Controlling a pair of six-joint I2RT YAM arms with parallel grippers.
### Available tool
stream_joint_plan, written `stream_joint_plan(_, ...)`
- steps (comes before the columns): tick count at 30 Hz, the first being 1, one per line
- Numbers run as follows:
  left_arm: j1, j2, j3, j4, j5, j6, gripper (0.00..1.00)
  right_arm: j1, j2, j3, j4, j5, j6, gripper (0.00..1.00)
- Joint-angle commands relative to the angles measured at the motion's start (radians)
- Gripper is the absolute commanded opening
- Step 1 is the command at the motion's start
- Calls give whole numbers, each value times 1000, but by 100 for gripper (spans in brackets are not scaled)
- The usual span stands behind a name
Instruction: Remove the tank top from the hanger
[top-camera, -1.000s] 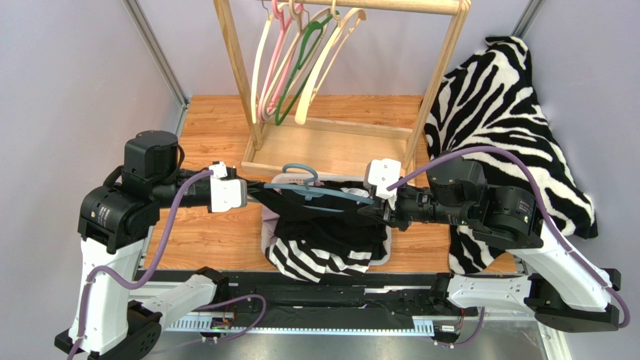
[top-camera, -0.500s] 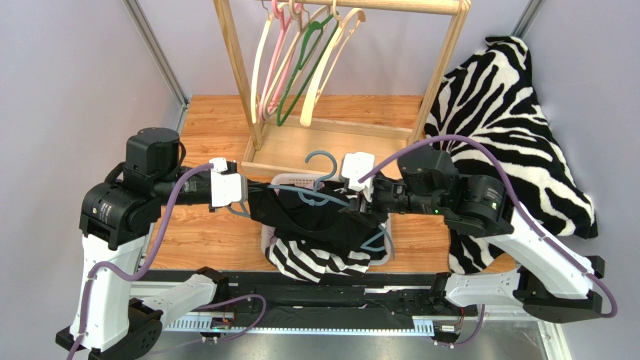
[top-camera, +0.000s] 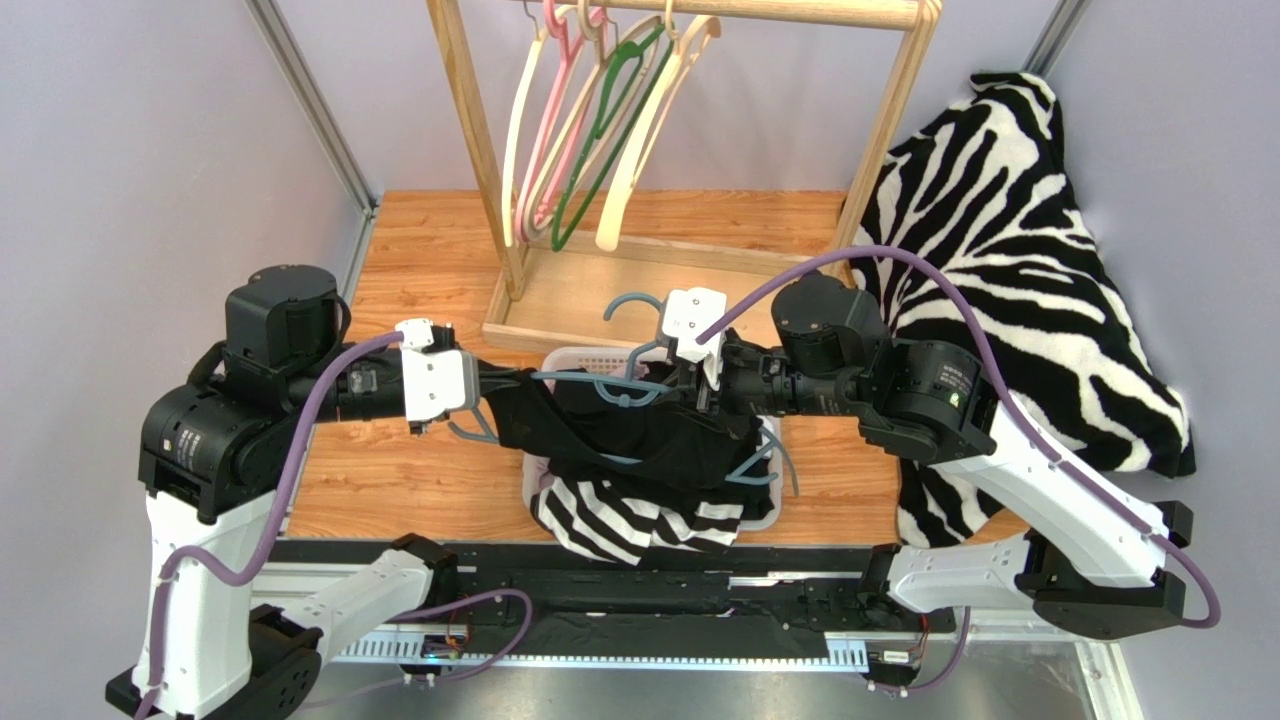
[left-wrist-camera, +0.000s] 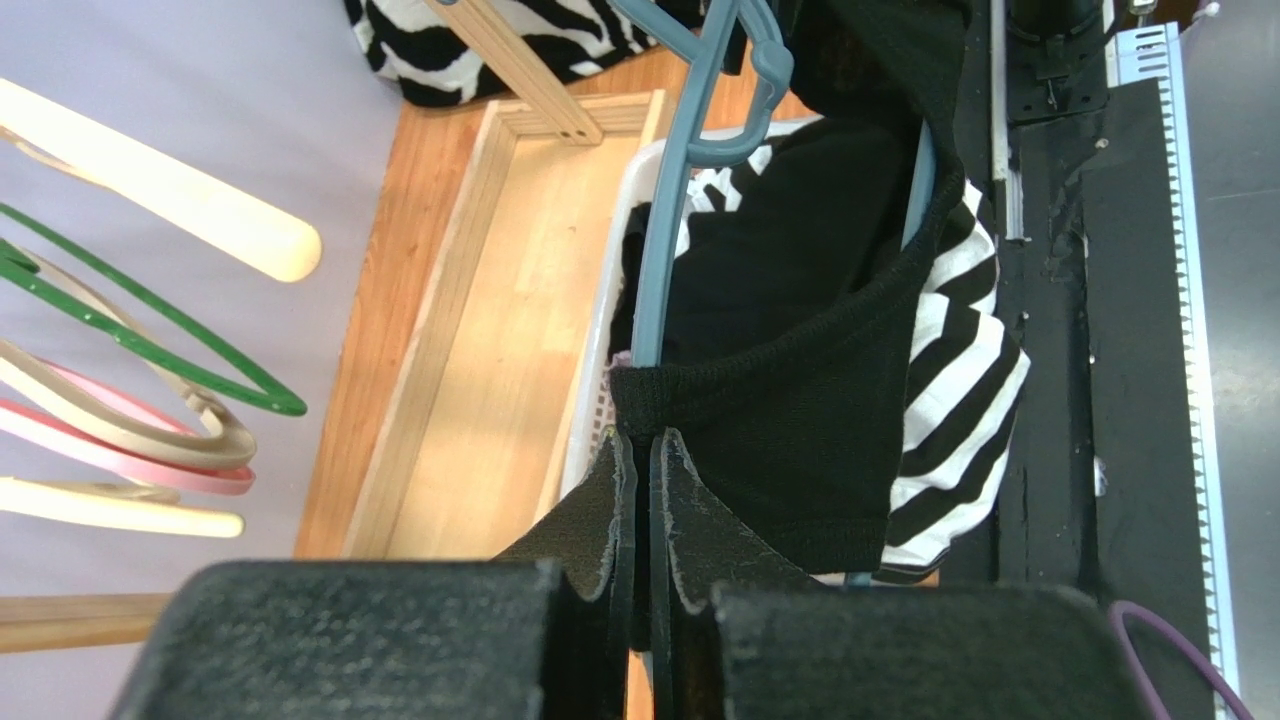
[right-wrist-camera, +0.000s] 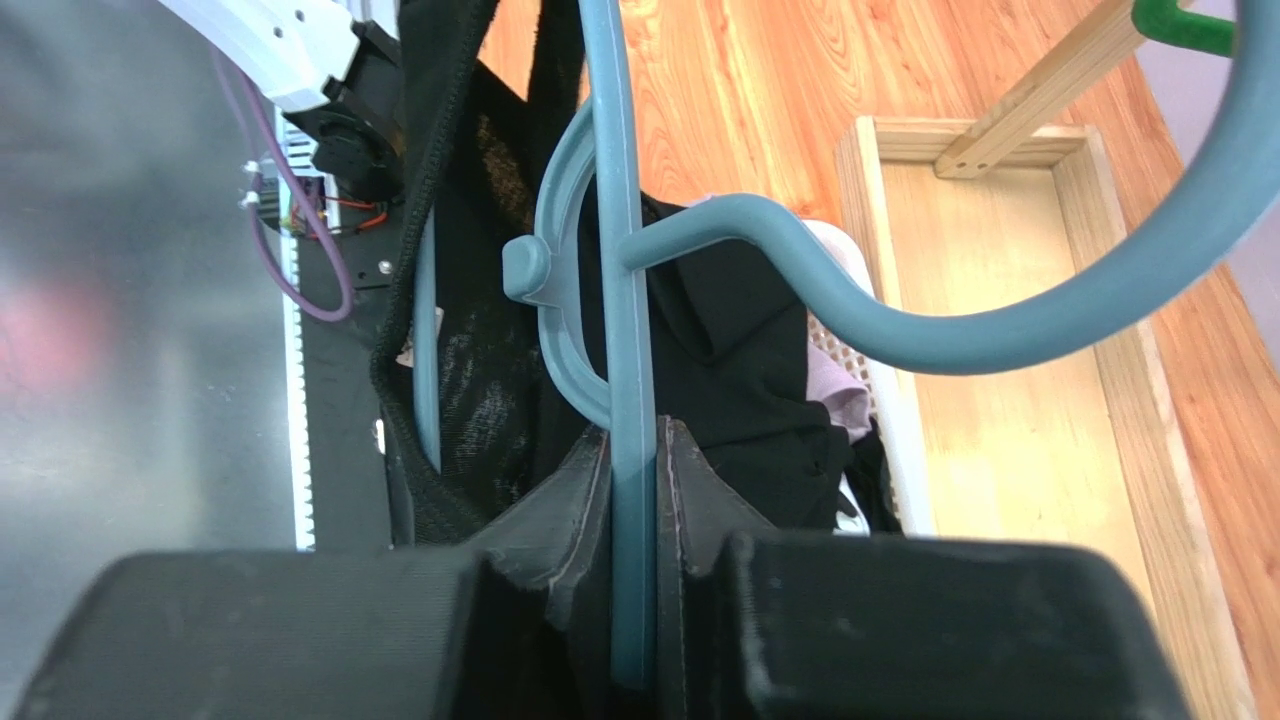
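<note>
A black tank top (top-camera: 639, 438) hangs on a blue hanger (top-camera: 613, 387) above a white basket (top-camera: 531, 477). My left gripper (top-camera: 484, 393) is shut on the top's left edge. In the left wrist view the pads (left-wrist-camera: 684, 503) of that gripper (left-wrist-camera: 646, 438) pinch the black tank top (left-wrist-camera: 796, 420) just under the hanger (left-wrist-camera: 666, 240). My right gripper (top-camera: 696, 395) is shut on the hanger close to its hook. The right wrist view shows this gripper (right-wrist-camera: 636, 435) clamping the hanger's blue bar (right-wrist-camera: 631, 315), with the tank top (right-wrist-camera: 489, 405) draped to its left.
A zebra-striped garment (top-camera: 631, 518) lies in the basket under the top. Behind stands a wooden rack (top-camera: 496, 180) with several empty hangers (top-camera: 594, 135) and a wooden base tray (top-camera: 661, 293). A zebra blanket (top-camera: 1007, 225) covers the right side.
My right gripper opened, slid left along the hanger and shut again nearer the hook. The hanger's hook swung toward the rack. My left arm drew slightly left, still holding the fabric.
</note>
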Motion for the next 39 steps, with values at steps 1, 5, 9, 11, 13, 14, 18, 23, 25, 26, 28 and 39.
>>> stream_joint_plan(1, -2, 7, 15, 55, 42, -9, 0, 19, -18, 12, 100, -109, 11, 0)
stream_joint_plan(5, -2, 4, 8, 97, 43, -94, 35, 20, -15, 7, 143, -106, 28, 0)
stream_joint_plan(9, -1, -7, 16, 227, -91, -241, 79, 89, -7, -19, 157, 111, -1, 0)
stream_joint_plan(11, -1, -15, 34, 276, -171, -330, 82, 144, 1, -39, 158, 371, -54, 0)
stream_joint_plan(13, -1, -16, 57, 339, -290, -390, 83, 227, 24, -72, 174, 633, -142, 0)
stream_joint_plan(14, -1, -18, 67, 347, -314, -427, 84, 247, 37, -77, 180, 707, -157, 0)
stream_joint_plan(18, -1, -27, 84, 358, -388, -487, 91, 267, 59, -66, 177, 837, -156, 0)
stream_joint_plan(23, -1, -39, 81, 277, -244, -521, 95, 266, 47, -1, 146, 839, -121, 0)
stream_joint_plan(25, -1, -42, 44, 227, -144, -558, 95, 266, 57, 36, 93, 837, -108, 0)
stream_joint_plan(26, -1, -44, 18, 220, -121, -618, 95, 266, 65, 71, 74, 840, -99, 0)
stream_joint_plan(28, -1, -64, -88, 221, -66, -654, 95, 266, 71, 83, 54, 845, -99, 0)
stream_joint_plan(39, -2, -42, -202, 393, -227, -799, 97, 287, 65, 61, 89, 852, -120, 0)
